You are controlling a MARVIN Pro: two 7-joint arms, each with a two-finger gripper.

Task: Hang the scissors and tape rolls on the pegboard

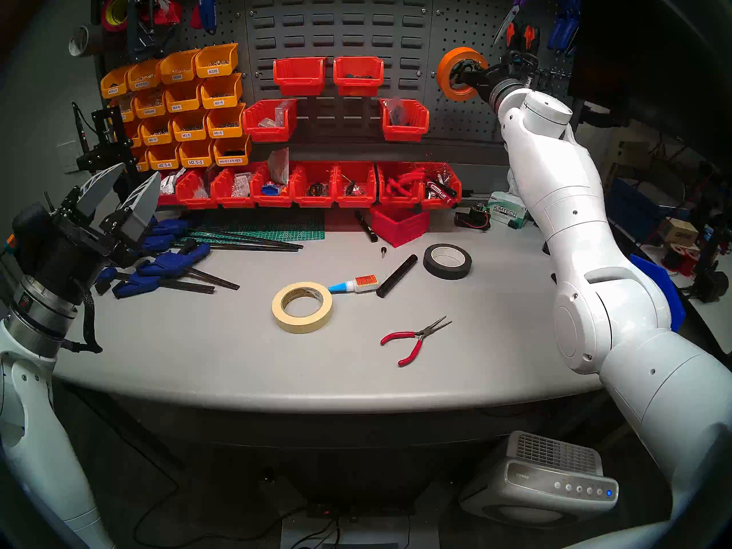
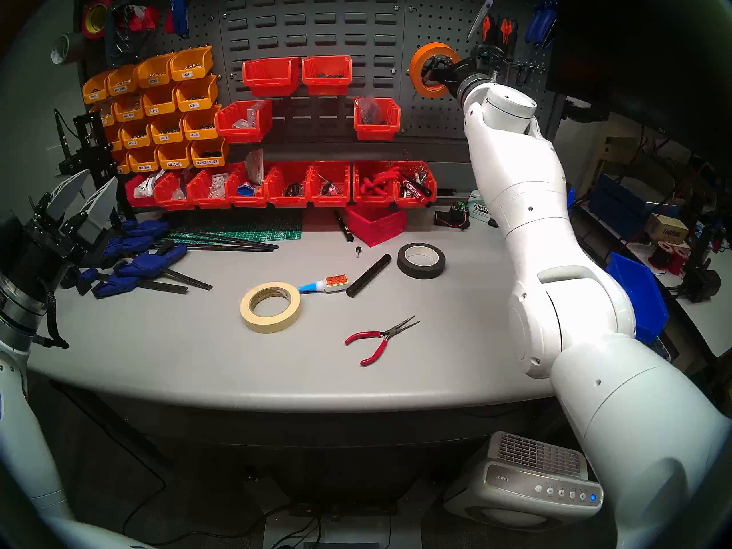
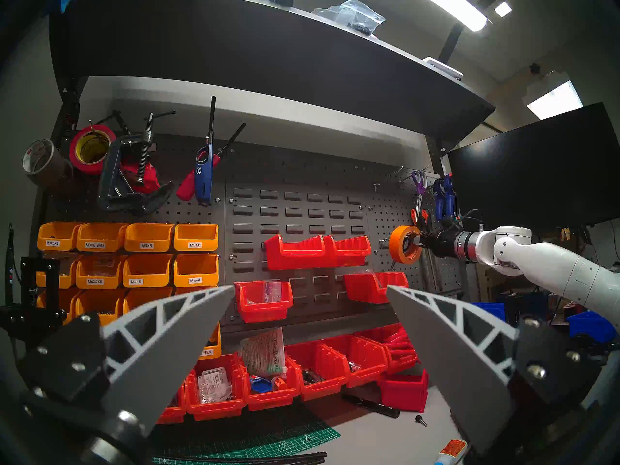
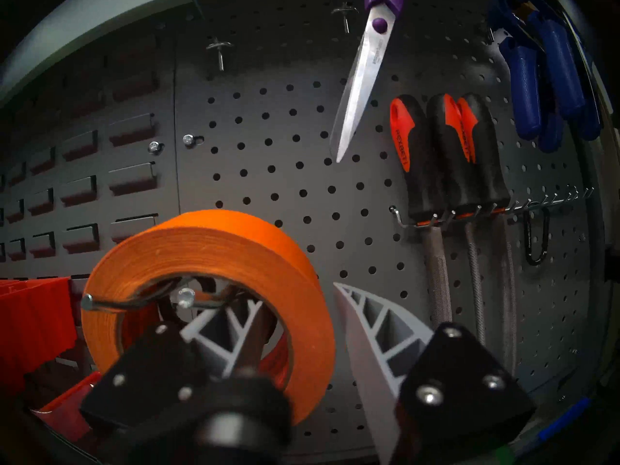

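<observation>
My right gripper [image 1: 465, 71] is at the dark grey pegboard [image 1: 463, 132]. It is opening around the wall of the wide orange tape roll [image 1: 444, 73], with one finger inside the hole and one outside. In the right wrist view the roll [image 4: 208, 246] sits over a metal hook [image 4: 110, 305] that passes through its hole. The cream masking-tape roll [image 1: 303, 325] lies flat on the table centre. My left gripper [image 1: 136, 172] is open and empty, raised at the table's left edge and facing the wall [image 3: 310, 288]. The small black-handled scissors are on the hook, their handles showing through the roll's hole.
Purple scissors [image 4: 365, 85], orange-black files [image 4: 453, 159] and blue clamps [image 4: 543, 85] hang to the right of the roll. On the table lie a black tape roll [image 1: 447, 263], red pliers [image 1: 412, 338], a glue bottle [image 1: 356, 283], a black cylinder [image 1: 396, 275] and blue clamps [image 1: 166, 267].
</observation>
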